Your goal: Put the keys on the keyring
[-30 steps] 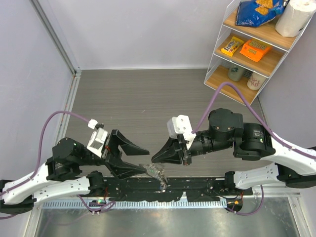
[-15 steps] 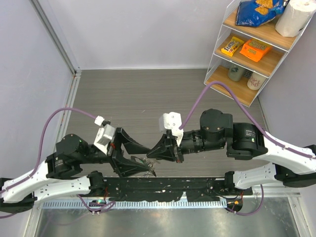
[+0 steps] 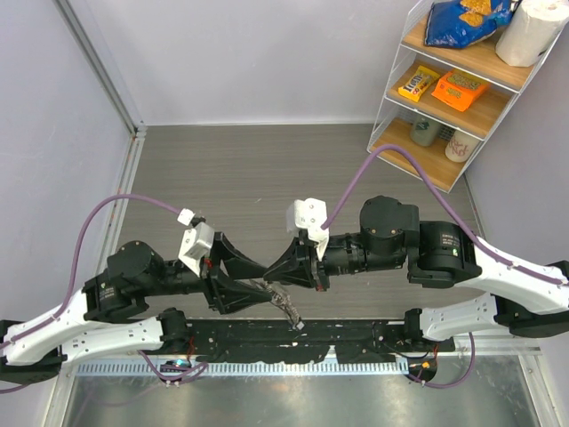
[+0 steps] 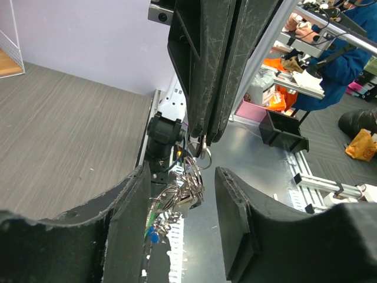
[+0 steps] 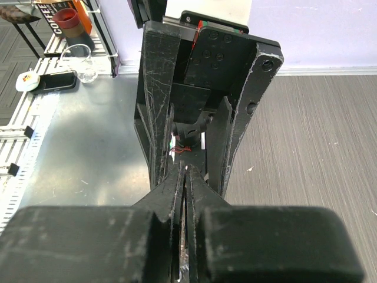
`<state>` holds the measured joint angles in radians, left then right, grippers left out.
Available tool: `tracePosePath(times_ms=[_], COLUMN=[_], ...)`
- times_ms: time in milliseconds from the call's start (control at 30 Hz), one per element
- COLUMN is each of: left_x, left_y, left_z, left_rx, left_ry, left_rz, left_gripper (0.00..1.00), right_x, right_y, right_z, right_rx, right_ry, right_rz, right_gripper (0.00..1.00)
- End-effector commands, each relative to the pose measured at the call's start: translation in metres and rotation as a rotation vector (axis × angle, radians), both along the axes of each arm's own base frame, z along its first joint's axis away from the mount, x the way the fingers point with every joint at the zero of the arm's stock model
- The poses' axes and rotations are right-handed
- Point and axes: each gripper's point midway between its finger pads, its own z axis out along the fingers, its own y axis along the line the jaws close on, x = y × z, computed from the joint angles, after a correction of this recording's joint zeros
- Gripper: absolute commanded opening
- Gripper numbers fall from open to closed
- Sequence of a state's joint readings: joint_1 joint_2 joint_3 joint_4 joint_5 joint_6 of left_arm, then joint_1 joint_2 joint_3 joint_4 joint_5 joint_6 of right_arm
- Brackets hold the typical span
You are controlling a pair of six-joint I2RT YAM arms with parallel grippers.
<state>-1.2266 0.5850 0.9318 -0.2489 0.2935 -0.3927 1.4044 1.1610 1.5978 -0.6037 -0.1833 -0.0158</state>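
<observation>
Right gripper (image 4: 205, 140) clenched on the keyring (image 4: 204, 154), which I'm holding aloft at centre front; keys (image 4: 189, 190) dangle bunched beneath it; left gripper (image 4: 181, 177) released, jaws straddling the bunch; some look threaded already, can't tell if any remain.

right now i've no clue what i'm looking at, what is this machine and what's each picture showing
Two robot arms bolted to a table. One picture looks down from above; the other two come from cameras on each wrist. The right arm has its jaws shut on the keyring, with the keys dangling in a bunch beneath. The left arm holds its jaws open on either side of that bunch. A snack shelf stands at the far right corner.
</observation>
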Motion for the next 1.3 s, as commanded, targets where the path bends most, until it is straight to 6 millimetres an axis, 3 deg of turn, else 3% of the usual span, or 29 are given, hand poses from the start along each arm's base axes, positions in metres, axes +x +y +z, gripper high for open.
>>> tracePosePath(times_ms=[0,133,367,600,967,1100,1267], left_x=[0.001,0.002,0.004,0.006,0.005,0.005,0.003], left_y=[0.004,0.002,0.002,-0.002,-0.001,0.006,0.014], left_z=[0.017,0.016,0.02,0.015,0.013,0.019,0.028], left_rx=[-0.038,-0.034,-0.04,-0.011,-0.005,-0.035,-0.097], left_ry=[-0.017,-0.019,-0.023,-0.026,-0.05,-0.065,-0.084], left_rz=[0.013,0.016,0.026,0.027,0.022,0.032,0.038], left_gripper=[0.49,0.39,0.33,0.0,0.0,0.0,0.0], right_x=[0.001,0.0,0.0,0.001,0.003,-0.005,-0.013], right_y=[-0.003,-0.004,-0.004,-0.007,-0.027,-0.039,-0.043], right_z=[0.036,0.036,0.031,0.033,0.039,0.033,0.011], right_rx=[0.126,0.131,0.125,0.137,0.182,0.196,0.189], right_ry=[-0.01,-0.01,-0.008,-0.01,-0.021,0.006,0.019], right_rz=[-0.014,-0.01,-0.011,-0.017,-0.05,-0.024,0.018], right_gripper=[0.05,0.05,0.05,0.05,0.05,0.06,0.05])
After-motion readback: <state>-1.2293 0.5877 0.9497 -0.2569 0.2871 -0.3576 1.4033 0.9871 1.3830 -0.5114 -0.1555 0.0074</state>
